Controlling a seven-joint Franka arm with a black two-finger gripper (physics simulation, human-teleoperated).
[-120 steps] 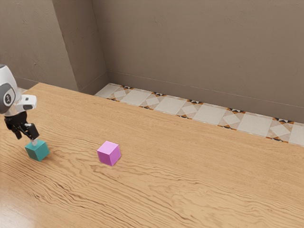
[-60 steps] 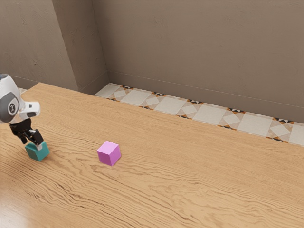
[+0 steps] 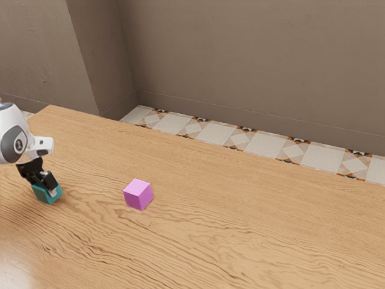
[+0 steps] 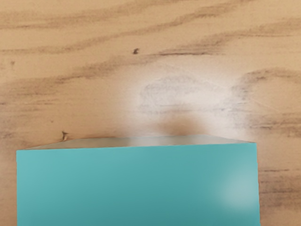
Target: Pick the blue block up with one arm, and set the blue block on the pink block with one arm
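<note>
Exterior view: my tool [image 3: 46,185] is sitting low on the blue block [image 3: 41,194], on the wooden bench [image 3: 210,235], well to the exterior view's left of the pink block [image 3: 138,194]. I cannot tell whether it is clenching.

Wrist view: the blue block [image 4: 136,186] is lying just under my hand.

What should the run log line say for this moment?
phase: grasp approach | gripper: down at teal-blue cube on wooden table | pink cube: apart, toward exterior view's right, nothing on it

Smooth, matt blue block [image 4: 136,186] on a grained, faintly glossy wooden table [image 3: 240,229].
</note>
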